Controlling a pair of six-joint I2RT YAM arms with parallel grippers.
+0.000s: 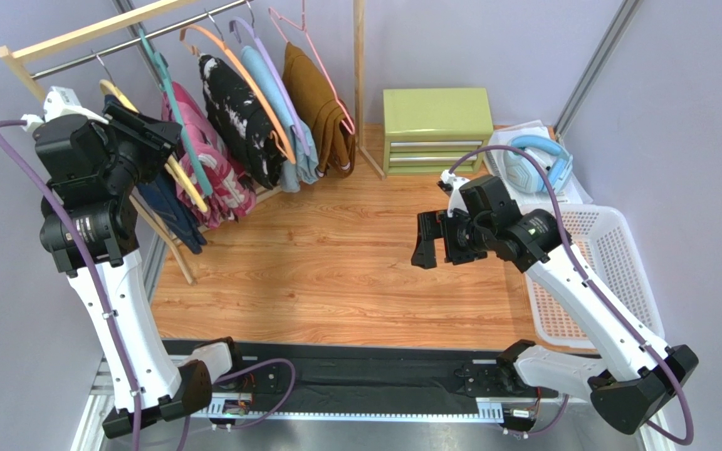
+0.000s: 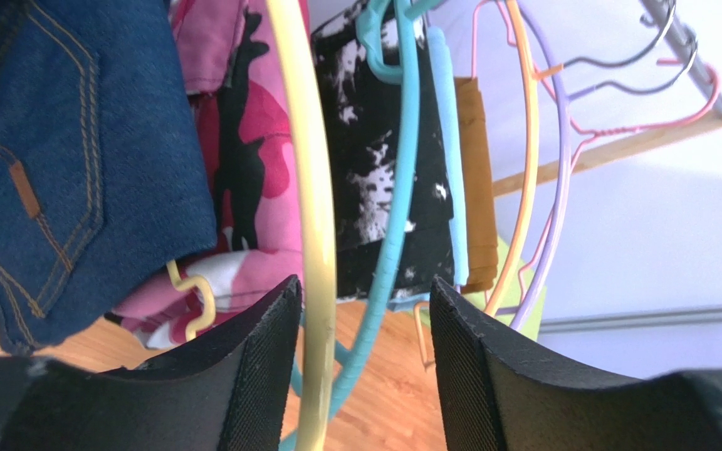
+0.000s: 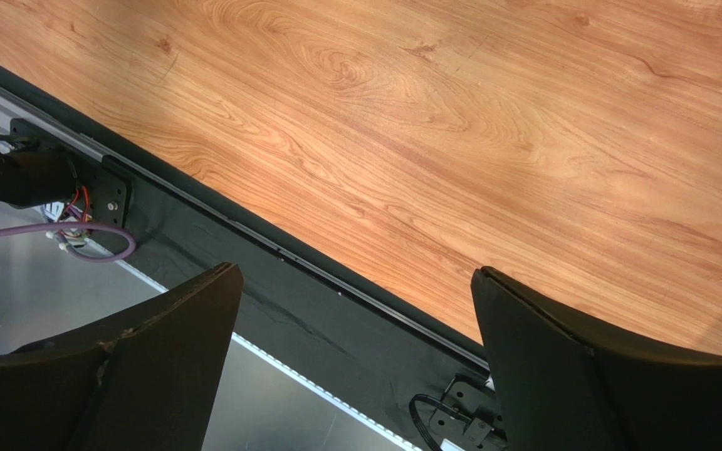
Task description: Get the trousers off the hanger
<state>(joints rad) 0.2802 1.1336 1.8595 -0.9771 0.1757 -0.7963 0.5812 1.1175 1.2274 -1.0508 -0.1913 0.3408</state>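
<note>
We found the navy denim trousers [image 2: 45,160] and the pink camouflage trousers [image 2: 261,169] hanging at the left end of the rail [image 1: 120,42]. The left hand [image 2: 365,291], fingers spread, straddled the yellow hanger [image 2: 310,188] beside them. The right hand [image 3: 355,272] hung released and empty over the worktop [image 3: 431,113].

No words or numbers can be read anywhere. The little brown tag [image 2: 24,191] on the blue trousers [image 2: 63,113] is too blurry to read.
</note>
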